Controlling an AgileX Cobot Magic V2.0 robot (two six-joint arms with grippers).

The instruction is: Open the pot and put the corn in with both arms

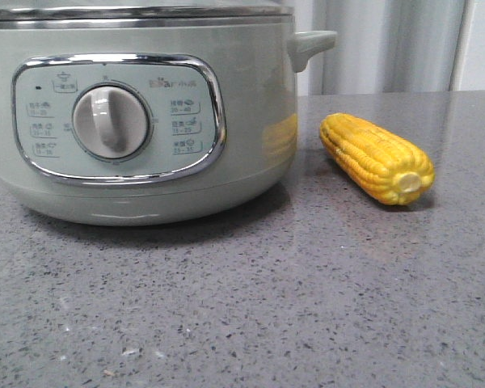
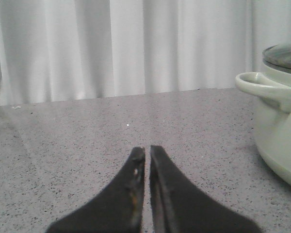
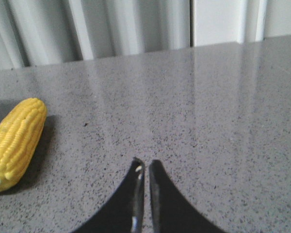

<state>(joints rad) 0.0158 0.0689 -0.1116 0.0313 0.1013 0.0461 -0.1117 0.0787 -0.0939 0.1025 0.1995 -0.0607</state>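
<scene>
The pot [image 1: 145, 113] is a large pale sage-green cooker with a round dial [image 1: 111, 121] and its chrome-rimmed lid [image 1: 137, 14] on, standing at the left of the front view. Its side handle [image 2: 262, 87] shows in the left wrist view. The corn [image 1: 376, 158] lies on the counter to the pot's right, pale cut end toward the camera; it also shows in the right wrist view [image 3: 14, 143]. My left gripper [image 2: 147, 150] is shut and empty, beside the pot. My right gripper [image 3: 144, 162] is shut and empty, to the corn's right. Neither gripper shows in the front view.
The grey speckled counter [image 1: 250, 299] carries only the pot and the corn. White curtains [image 2: 126, 43] hang behind the counter's far edge.
</scene>
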